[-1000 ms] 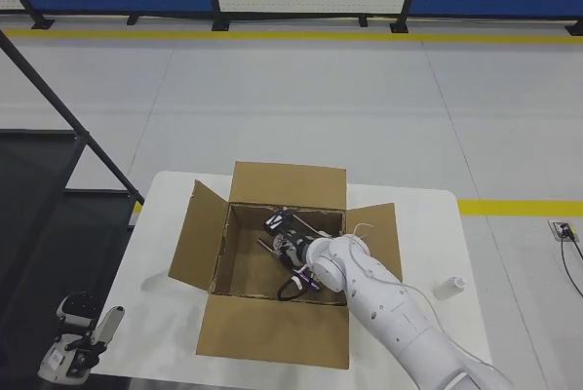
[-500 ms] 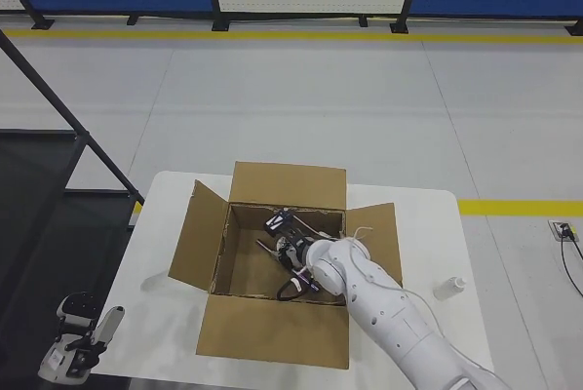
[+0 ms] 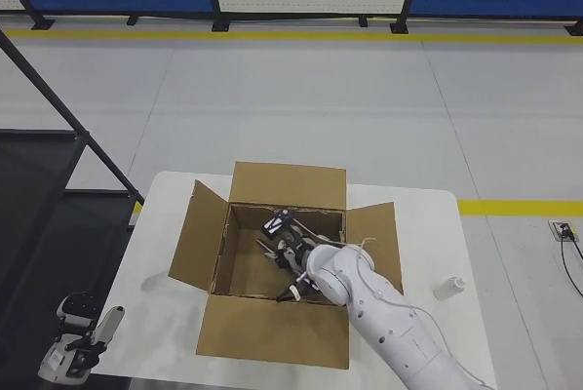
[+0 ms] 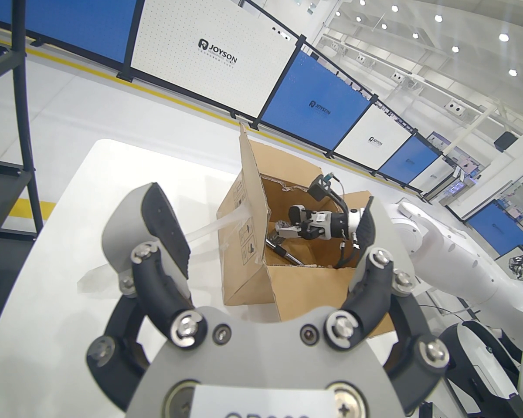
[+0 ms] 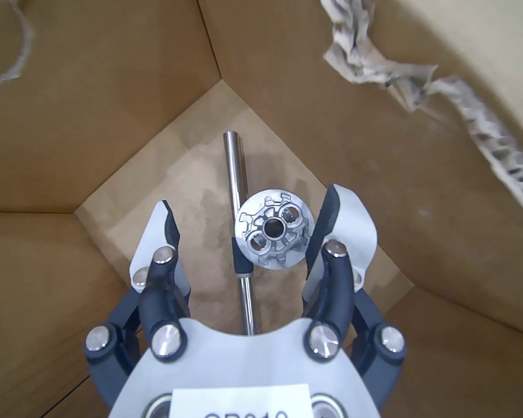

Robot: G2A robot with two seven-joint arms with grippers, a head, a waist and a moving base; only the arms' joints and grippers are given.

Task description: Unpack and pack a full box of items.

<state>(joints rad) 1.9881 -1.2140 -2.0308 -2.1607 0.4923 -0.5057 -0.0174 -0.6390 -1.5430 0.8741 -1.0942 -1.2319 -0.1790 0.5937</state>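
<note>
Left gripper (image 4: 261, 215), fingers apart and empty, hangs by the table's (image 3: 418, 210) near-left corner, likely parked clear. Inside the box (image 3: 272, 336), the right gripper (image 5: 249, 213) is spread above a toothed metal disc (image 5: 273, 228) just beside a steel rod (image 5: 233, 163) on the box floor, apparently drawing back up after letting go of the disc.

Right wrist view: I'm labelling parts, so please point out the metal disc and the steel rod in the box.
metal disc (image 5: 288, 246), right wrist view, on its patterned face.
steel rod (image 5: 235, 171), right wrist view, on its bare polished shaft.

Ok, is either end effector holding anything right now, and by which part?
Nothing is held. The right end effector stands open inside the cardboard box, straddling the toothed metal disc without closing on it. The left end effector is open and empty.
</note>
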